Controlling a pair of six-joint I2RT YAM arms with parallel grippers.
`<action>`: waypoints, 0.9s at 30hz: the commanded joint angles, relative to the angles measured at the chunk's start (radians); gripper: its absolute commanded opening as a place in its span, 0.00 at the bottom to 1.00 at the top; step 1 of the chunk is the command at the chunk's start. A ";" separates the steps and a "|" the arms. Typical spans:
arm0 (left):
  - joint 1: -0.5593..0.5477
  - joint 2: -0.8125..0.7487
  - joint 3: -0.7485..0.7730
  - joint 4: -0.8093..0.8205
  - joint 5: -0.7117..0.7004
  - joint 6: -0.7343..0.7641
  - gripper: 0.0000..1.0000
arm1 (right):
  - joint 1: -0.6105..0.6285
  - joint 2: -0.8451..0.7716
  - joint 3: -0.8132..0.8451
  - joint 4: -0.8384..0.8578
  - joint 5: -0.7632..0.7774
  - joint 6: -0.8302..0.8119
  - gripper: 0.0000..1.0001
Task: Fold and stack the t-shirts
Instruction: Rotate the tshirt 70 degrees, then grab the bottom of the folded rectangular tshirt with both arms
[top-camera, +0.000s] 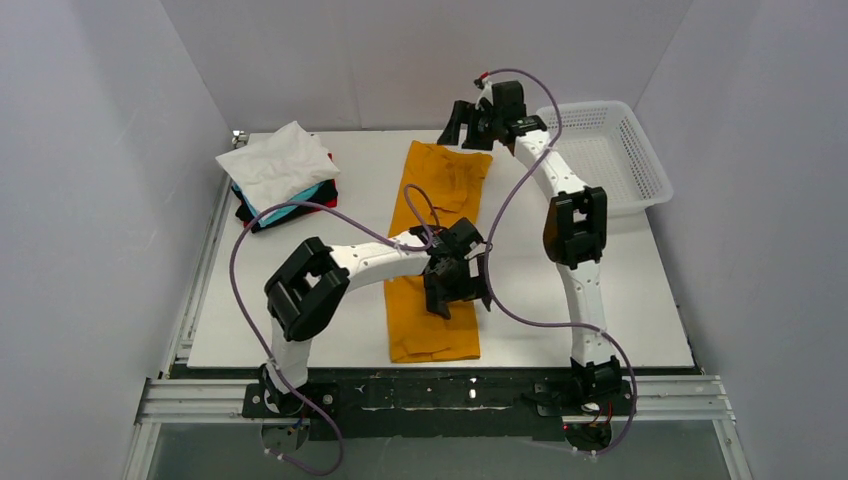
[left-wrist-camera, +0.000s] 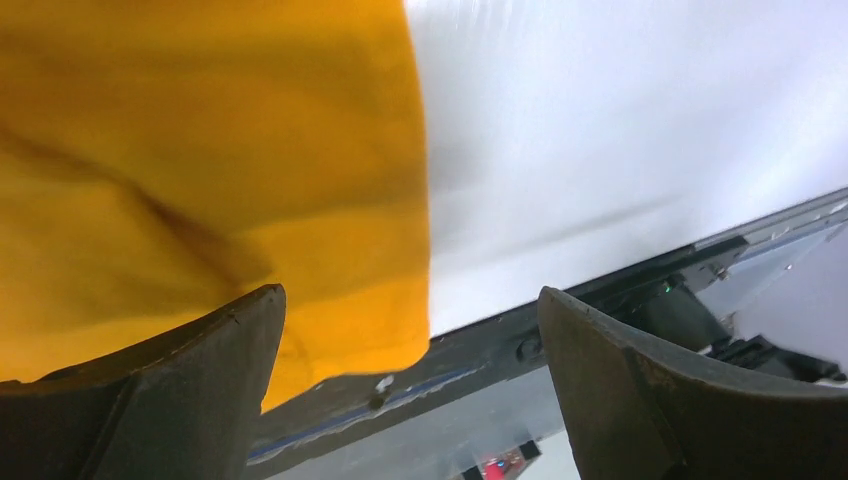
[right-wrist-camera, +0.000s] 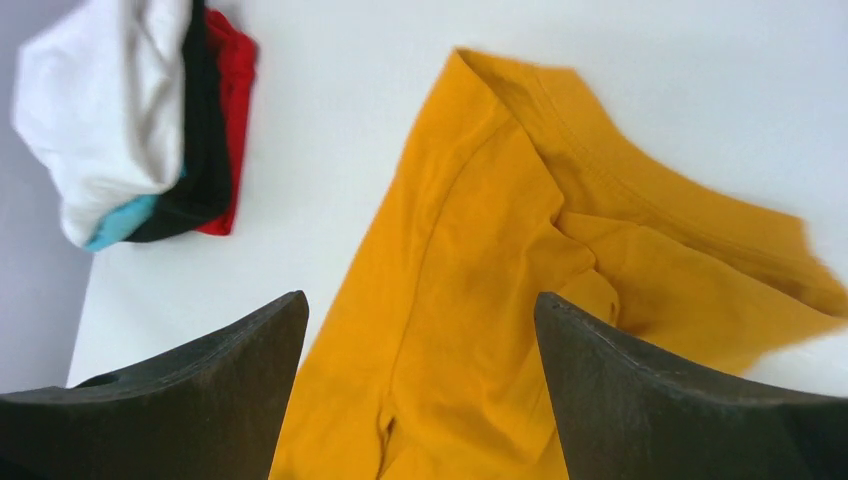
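One orange-yellow shirt (top-camera: 437, 200) lies as a long narrow strip down the middle of the table (top-camera: 640, 300), collar end farthest from the arms. The left gripper (left-wrist-camera: 412, 390) hovers at the strip's near right edge, jaws spread and holding nothing. The right gripper (right-wrist-camera: 420, 390) hangs above the collar end, likewise released. A stack of folded shirts (top-camera: 283, 185), white on top, sits at the far left corner, and a white mesh basket (top-camera: 600, 150) at the far right.
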 joint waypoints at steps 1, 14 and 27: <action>0.005 -0.215 -0.077 -0.105 -0.035 0.131 0.98 | -0.044 -0.263 -0.010 -0.027 0.070 -0.027 0.92; 0.036 -0.940 -0.551 -0.530 -0.348 0.175 0.98 | -0.024 -1.026 -1.014 -0.150 0.224 0.021 0.84; 0.055 -0.758 -0.724 -0.186 -0.287 0.068 0.89 | 0.536 -1.473 -1.685 -0.024 0.362 0.076 0.73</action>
